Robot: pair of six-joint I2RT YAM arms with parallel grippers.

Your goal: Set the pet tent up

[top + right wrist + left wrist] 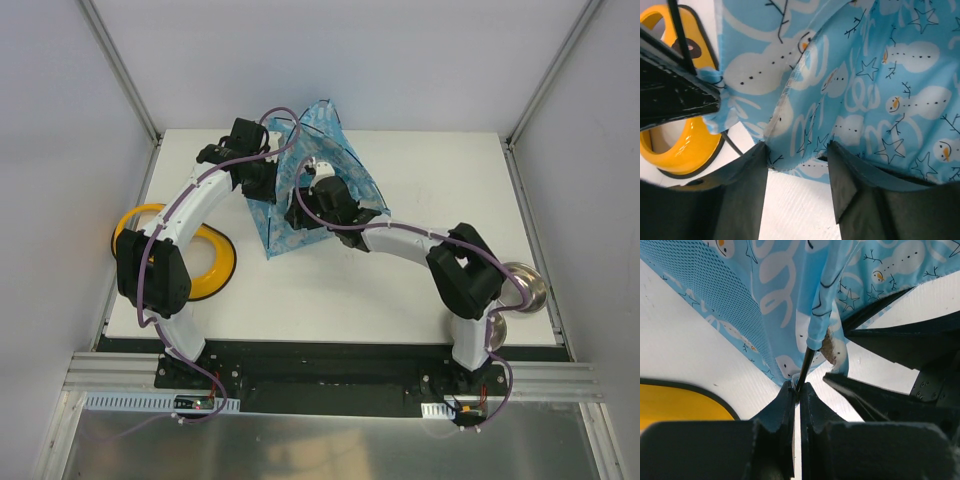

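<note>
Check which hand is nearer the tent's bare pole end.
Left. The left hand is shut on the pole end; the right hand is open at the pet tent hem, beside it.

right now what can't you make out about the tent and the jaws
top external: both jaws, hidden by the wrists and the pet tent
left wrist: lower end of the pole, buried between the shut left jaws
right wrist: whether the right jaws touch the tent hem, unclear

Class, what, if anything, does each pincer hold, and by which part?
Left pincer: grips the pet tent by its thin black pole, below the sleeve. Right pincer: open at the hem, holding nothing.
</note>
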